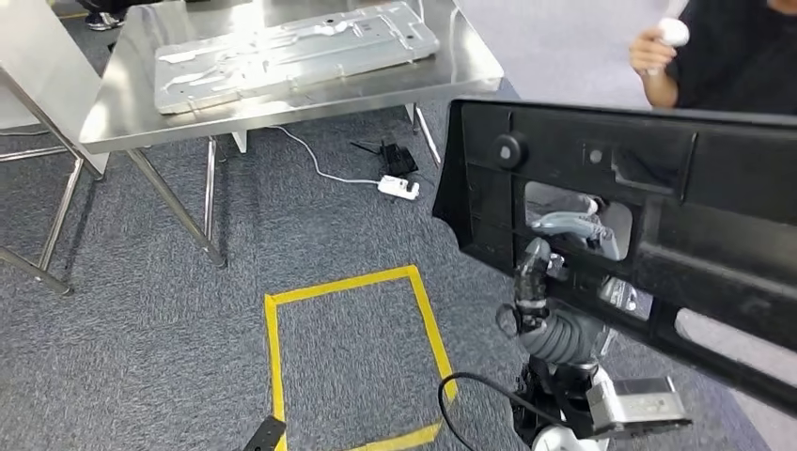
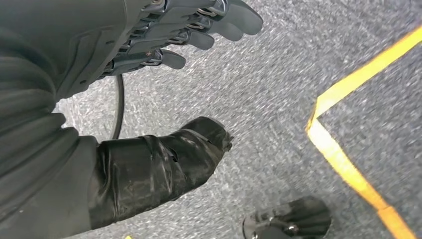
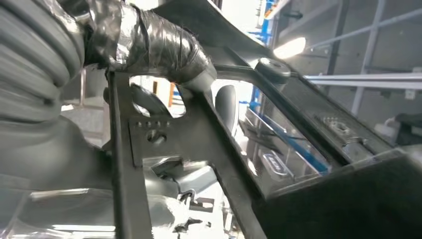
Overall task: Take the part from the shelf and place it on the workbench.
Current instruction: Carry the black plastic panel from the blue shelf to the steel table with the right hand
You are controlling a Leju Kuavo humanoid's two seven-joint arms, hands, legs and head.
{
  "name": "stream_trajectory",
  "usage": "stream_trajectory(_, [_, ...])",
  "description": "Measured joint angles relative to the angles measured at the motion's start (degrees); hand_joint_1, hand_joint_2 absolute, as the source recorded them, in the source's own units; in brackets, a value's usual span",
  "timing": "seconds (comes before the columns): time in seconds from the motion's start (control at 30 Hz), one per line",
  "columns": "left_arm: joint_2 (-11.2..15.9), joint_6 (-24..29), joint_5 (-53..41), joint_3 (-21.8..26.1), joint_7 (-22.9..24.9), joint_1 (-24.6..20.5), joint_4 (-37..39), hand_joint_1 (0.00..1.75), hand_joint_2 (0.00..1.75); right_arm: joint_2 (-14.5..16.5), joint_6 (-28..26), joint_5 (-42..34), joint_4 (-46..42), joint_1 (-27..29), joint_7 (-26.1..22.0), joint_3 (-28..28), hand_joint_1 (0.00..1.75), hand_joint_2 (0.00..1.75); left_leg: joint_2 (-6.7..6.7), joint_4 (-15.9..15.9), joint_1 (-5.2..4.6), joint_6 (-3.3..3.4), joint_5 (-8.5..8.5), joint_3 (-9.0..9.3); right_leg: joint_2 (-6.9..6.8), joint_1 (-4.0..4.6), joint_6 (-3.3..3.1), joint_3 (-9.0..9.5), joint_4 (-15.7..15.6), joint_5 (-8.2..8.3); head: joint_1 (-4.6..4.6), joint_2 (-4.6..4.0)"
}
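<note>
The black part hides most of the right hand.

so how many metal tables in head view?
2. One steel workbench at upper centre carrying a silver metal panel; a second table cut by the left edge. More may be hidden behind the black part.
</note>
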Motion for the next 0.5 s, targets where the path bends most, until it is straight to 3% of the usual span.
stream_trajectory(0.1, [0.00,-0.05,0.10,0.00,-0.15,0.06,0.00,0.00,1.75,0.01,0.00,0.01,0.05,-0.01,0.24,0.00,1.75,1.75,-0.83,-1.26,-0.07,0.88,-0.90,0.79,-1.19,0.29,0.79,0.85,-1.02,-0.59,0.16,0.00])
stream_trajectory(0.17, [0.01,-0.05,0.16,0.01,-0.25,0.22,0.00,0.00,1.75,0.01,-0.01,0.03,0.06,-0.04,0.30,0.00,1.75,1.75,-1.89,-2.25,0.31,1.52,-1.07,1.90,-0.48,0.26,1.10,0.33,1.26,-1.94,0.33,0.00])
stream_trajectory(0.2, [0.02,-0.05,0.17,0.01,-0.28,0.24,0.00,0.00,1.75,0.01,-0.02,0.04,0.07,-0.01,0.29,0.00,1.75,1.75,-2.40,-2.58,0.45,1.87,-1.22,2.49,0.25,0.12,1.15,-1.14,4.29,-3.09,0.42,0.00])
stream_trajectory(0.27, [0.02,-0.07,0.18,0.02,-0.31,0.18,0.00,0.00,1.75,0.00,-0.02,0.05,0.15,0.17,0.29,0.00,1.75,1.75,-3.51,-2.70,0.40,2.36,-1.82,3.35,1.23,0.05,1.26,-6.16,12.06,-5.13,0.55,0.00])
stream_trajectory(0.3, [0.02,-0.08,0.19,0.02,-0.31,0.22,0.00,0.00,1.75,-0.01,-0.02,0.05,0.20,0.29,0.30,0.00,1.75,1.75,-4.15,-2.67,0.38,2.44,-2.20,3.78,1.38,0.04,1.35,-8.49,14.69,-5.11,0.59,0.00])
stream_trajectory(0.33, [0.02,-0.09,0.19,0.02,-0.31,0.29,0.00,0.00,1.75,-0.01,-0.02,0.05,0.24,0.37,0.31,0.00,1.75,1.75,-4.86,-2.60,0.38,2.41,-2.63,4.29,1.46,0.00,1.44,-10.00,15.35,-3.93,0.63,0.00])
stream_trajectory(0.37, [0.02,-0.10,0.20,0.02,-0.31,0.36,0.00,0.00,1.75,-0.01,-0.02,0.05,0.26,0.40,0.33,0.00,1.75,1.75,-5.61,-2.48,0.38,2.32,-3.09,4.86,1.61,-0.10,1.51,-10.45,13.90,-1.65,0.64,0.00])
stream_trajectory(0.43, [0.02,-0.12,0.20,0.02,-0.35,0.44,0.00,0.00,1.75,-0.01,-0.02,0.05,0.29,0.40,0.37,0.00,1.75,1.75,-7.04,-2.06,0.43,2.04,-4.14,5.82,3.29,-0.45,1.58,-9.15,7.32,3.91,0.68,0.00])
stream_trajectory(0.5, [0.02,-0.14,0.21,0.03,-0.42,0.31,0.00,0.00,1.75,-0.01,-0.03,0.08,0.35,0.41,0.46,0.00,1.75,1.75,-8.06,-1.49,0.46,1.48,-5.03,6.05,5.61,-0.65,1.51,-7.56,2.18,6.14,0.64,0.00])
